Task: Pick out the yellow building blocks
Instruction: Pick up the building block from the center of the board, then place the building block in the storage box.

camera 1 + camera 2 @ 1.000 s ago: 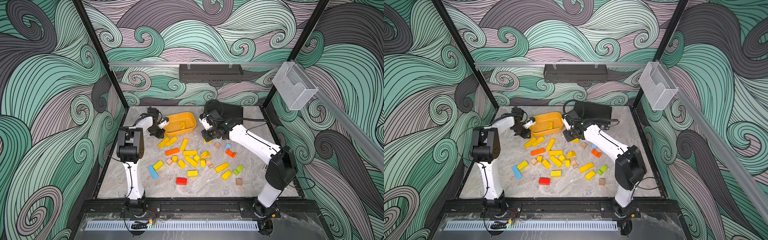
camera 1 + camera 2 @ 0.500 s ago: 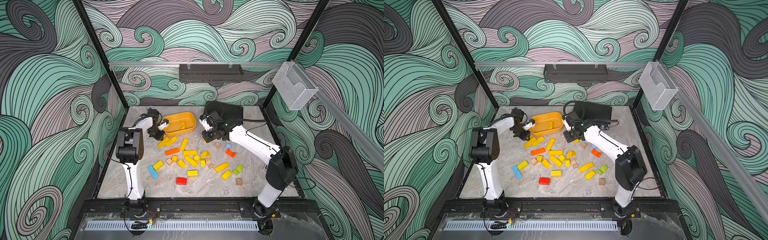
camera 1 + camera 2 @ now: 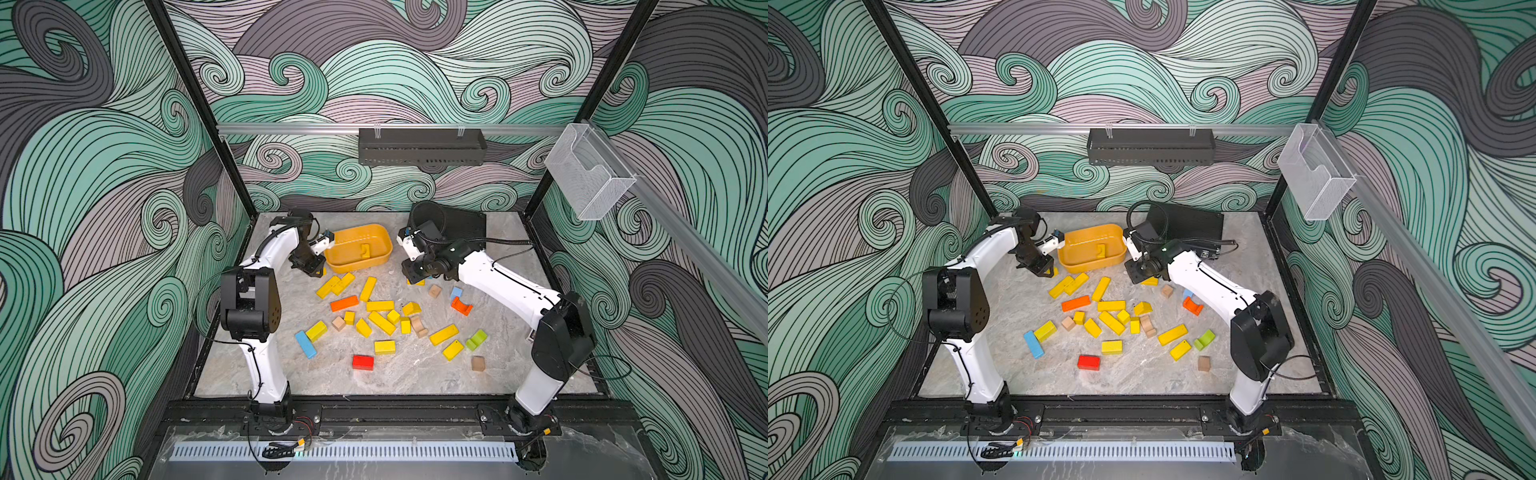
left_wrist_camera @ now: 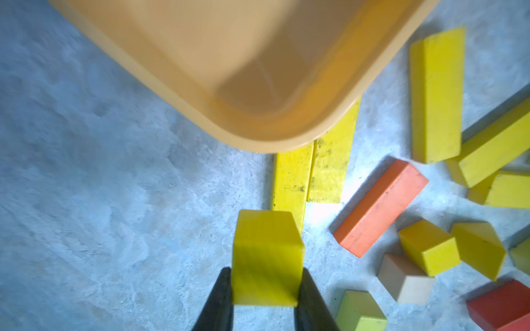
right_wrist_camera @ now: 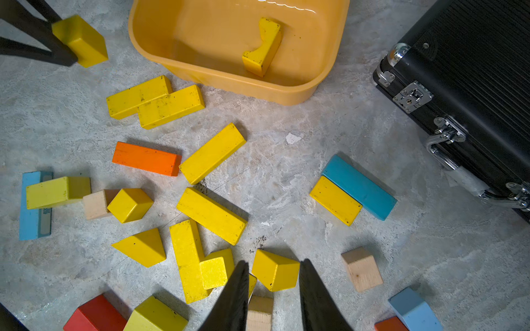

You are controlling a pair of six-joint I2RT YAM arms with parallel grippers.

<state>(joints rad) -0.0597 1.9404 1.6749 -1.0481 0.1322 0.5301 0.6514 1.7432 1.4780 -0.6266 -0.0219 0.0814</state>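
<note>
Left end effector pinches yellow block, orange tub rim just ahead, left arm nearer. Right end effector pinches second yellow block.

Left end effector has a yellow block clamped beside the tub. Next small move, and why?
Probably carry the yellow block over the tub, then open: the left end effector grips it beside the tub, not yet above its inside.

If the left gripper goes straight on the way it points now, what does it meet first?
Probably the long yellow bar, just beyond the yellow block in the left gripper; the orange tub's rim is close, and depth is unclear.
</note>
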